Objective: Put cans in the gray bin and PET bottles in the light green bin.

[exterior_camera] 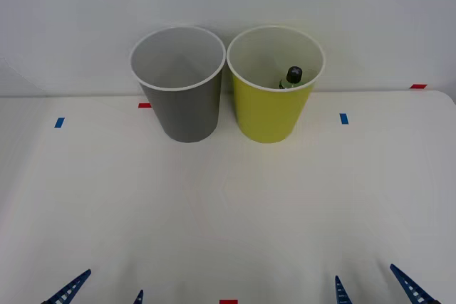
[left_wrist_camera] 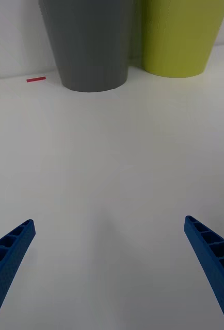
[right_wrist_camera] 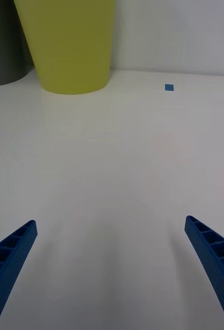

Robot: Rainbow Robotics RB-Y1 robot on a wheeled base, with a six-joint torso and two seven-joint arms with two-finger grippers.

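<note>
The PET bottle [exterior_camera: 293, 76] stands upright inside the light green bin [exterior_camera: 271, 115], beside the gray bin [exterior_camera: 184, 108]. Left hand [exterior_camera: 103, 291] and right hand [exterior_camera: 370, 286] hang spread, empty, well back over the near surface [exterior_camera: 228, 204].

On the table [exterior_camera: 228, 197], the gray bin [exterior_camera: 182, 97] stands just left of the light green bin [exterior_camera: 273, 108] at the far edge, the bottle [exterior_camera: 291, 77] stands inside the light green one, and both grippers sit well apart from them at the near edge.
</note>
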